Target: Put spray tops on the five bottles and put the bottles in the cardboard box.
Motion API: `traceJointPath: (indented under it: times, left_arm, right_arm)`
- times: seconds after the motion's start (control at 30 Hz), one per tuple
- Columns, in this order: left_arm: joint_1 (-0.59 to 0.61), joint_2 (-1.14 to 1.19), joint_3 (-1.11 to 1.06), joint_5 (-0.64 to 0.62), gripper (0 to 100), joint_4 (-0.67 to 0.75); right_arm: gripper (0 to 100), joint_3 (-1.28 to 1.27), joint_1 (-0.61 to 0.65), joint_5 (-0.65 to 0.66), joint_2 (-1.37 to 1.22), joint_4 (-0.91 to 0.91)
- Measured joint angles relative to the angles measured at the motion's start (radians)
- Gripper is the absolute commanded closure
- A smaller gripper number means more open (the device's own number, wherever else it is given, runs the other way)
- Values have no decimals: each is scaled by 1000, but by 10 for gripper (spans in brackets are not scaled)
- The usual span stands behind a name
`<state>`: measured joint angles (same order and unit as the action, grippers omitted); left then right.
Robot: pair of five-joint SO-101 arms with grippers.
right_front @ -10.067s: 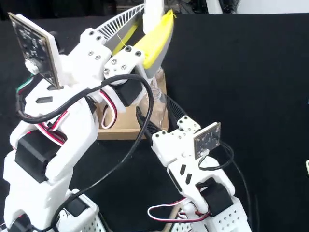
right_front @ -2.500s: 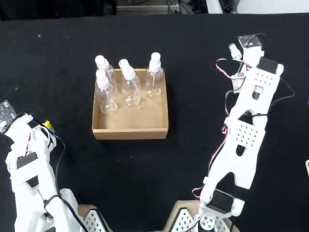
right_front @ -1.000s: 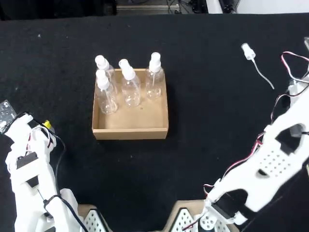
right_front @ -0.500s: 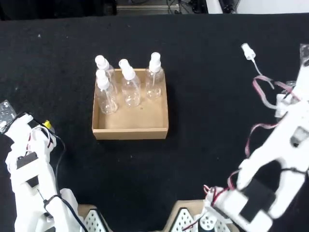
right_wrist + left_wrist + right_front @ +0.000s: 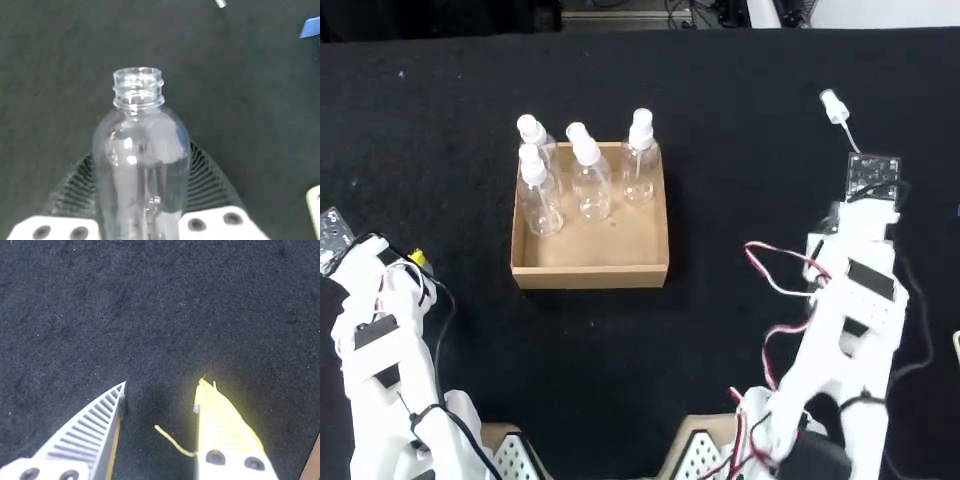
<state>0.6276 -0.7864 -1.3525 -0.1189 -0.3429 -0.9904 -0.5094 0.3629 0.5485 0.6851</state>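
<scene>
Holding: one uncapped clear bottle point(image 5: 138, 125), pinched across its body by the right gripper point(image 5: 140, 165), at the right, nearer than the loose spray top point(image 5: 833, 104). Likely light, thin-walled and slippery: grip mid-body, gently, neck left free. Jaws of the left gripper point(image 5: 161, 386) spread, empty, near left.

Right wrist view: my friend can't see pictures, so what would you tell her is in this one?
A clear plastic bottle with no spray top, its threaded neck open, sits clamped between the two fingers of the right end effector. Behind it is the black table.
</scene>
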Motion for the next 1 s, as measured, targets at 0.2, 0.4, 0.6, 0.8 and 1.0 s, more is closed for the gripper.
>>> traceJointPath:
  times: [0.2, 0.4, 0.6, 0.8, 1.0]
  left_arm:
    - [0, 0, 0, 0, 798, 0]
    - [0, 0, 0, 0, 798, 0]
    - [0, 0, 0, 0, 798, 0]
    - [0, 0, 0, 0, 798, 0]
    - [0, 0, 0, 0, 798, 0]
  right_arm:
    - [816, 0, 91, 0, 12, 235]
    - [746, 25, 103, 38, 9, 328]
    - [751, 269, 101, 103, 11, 512]
    - [751, 531, 49, 201, -91, 496]
    - [753, 749, 11, 242, -436, 342]
